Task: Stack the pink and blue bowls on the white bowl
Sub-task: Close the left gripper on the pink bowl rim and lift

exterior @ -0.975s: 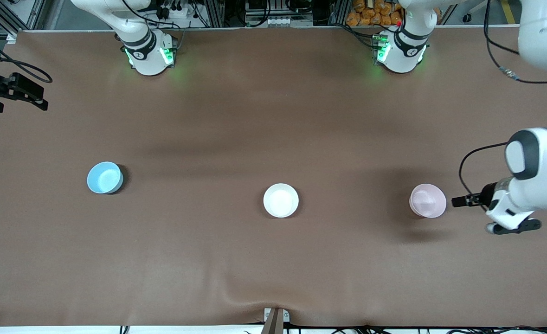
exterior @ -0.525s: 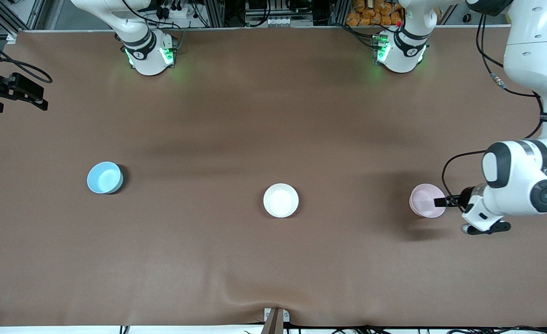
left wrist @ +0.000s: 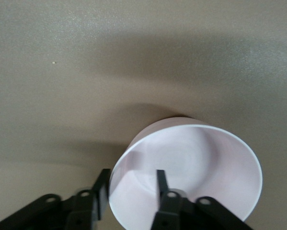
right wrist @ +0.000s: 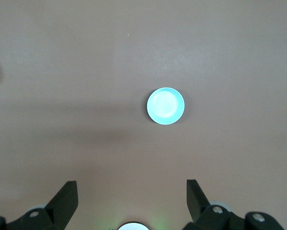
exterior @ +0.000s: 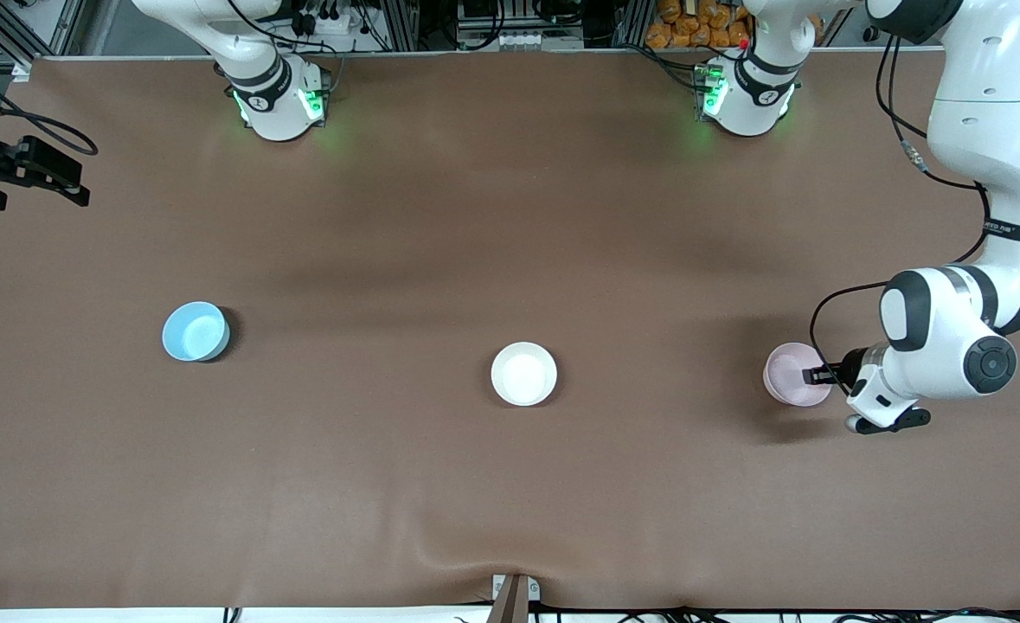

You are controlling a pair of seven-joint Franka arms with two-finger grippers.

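Note:
The pale pink bowl (exterior: pixel 788 385) (left wrist: pixel 200 158) stands upright on the brown table toward the left arm's end. My left gripper (exterior: pixel 812 375) (left wrist: pixel 132 173) is down at its rim, open, with one finger (left wrist: pixel 103 189) outside the wall and the other inside the bowl. The white bowl (exterior: pixel 523 374) sits in the middle of the table. The light blue bowl (exterior: pixel 194 331) (right wrist: pixel 166 106) sits toward the right arm's end. My right gripper (right wrist: pixel 131 182) hangs high over the table, open and empty, and waits.
A brown cloth (exterior: pixel 510 216) covers the table. Both arm bases (exterior: pixel 278 99) (exterior: pixel 745 95) stand along the edge farthest from the front camera. A black device (exterior: pixel 29 169) juts in at the right arm's end. A small clamp (exterior: pixel 514 593) sits at the nearest edge.
The left arm has slid its gripper from beside the pink bowl onto the bowl's rim, and the fingers have drawn closer together. The bowls and the right arm have not moved.

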